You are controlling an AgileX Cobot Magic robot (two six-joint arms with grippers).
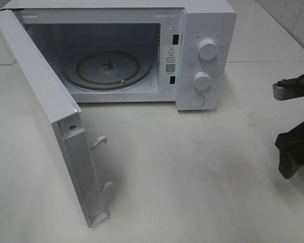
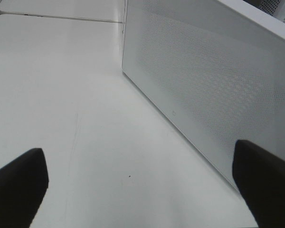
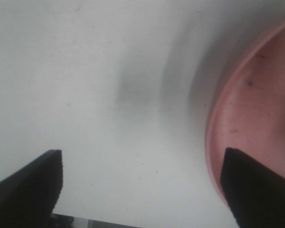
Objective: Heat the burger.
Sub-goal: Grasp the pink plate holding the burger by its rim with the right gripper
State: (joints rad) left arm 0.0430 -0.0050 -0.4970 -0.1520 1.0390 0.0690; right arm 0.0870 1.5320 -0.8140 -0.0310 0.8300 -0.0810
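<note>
On the right of the tabletop [image 1: 192, 167], our right end effector [image 3: 142, 159] hangs open and empty at the pink plate [image 3: 256, 118] rim; our left end effector [image 2: 140, 152], open too, waits by the door [image 1: 45, 101], which stands wide for loading. We see no burger anywhere, and the turntable [image 1: 109, 68] is bare

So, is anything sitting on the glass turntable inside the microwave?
No, the glass turntable shows bare past the open door of the microwave, with only its centre hub visible.
</note>
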